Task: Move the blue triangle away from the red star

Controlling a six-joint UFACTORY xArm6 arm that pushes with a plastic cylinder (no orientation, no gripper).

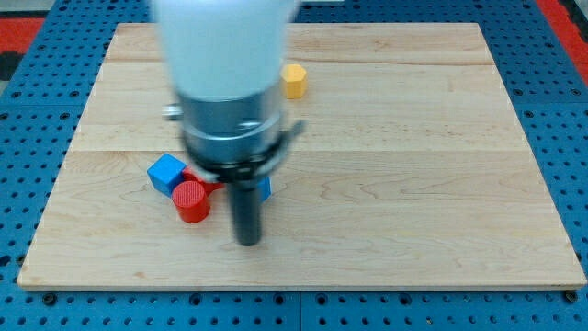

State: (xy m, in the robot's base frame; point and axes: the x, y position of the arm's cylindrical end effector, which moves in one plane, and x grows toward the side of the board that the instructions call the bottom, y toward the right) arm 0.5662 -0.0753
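My tip [248, 241] rests on the wooden board, just below a blue block [265, 188] that peeks out on the rod's right side; its shape is mostly hidden by the rod. A red block [197, 177], largely hidden behind other blocks and the arm, lies between a blue cube [166, 173] and the rod. A red cylinder [191, 200] stands to the left of my tip, about a block's width away.
A yellow block [294, 80] sits near the view's top, right of the arm's white body. The board's edge [303, 287] runs along the view's bottom, over a blue pegboard.
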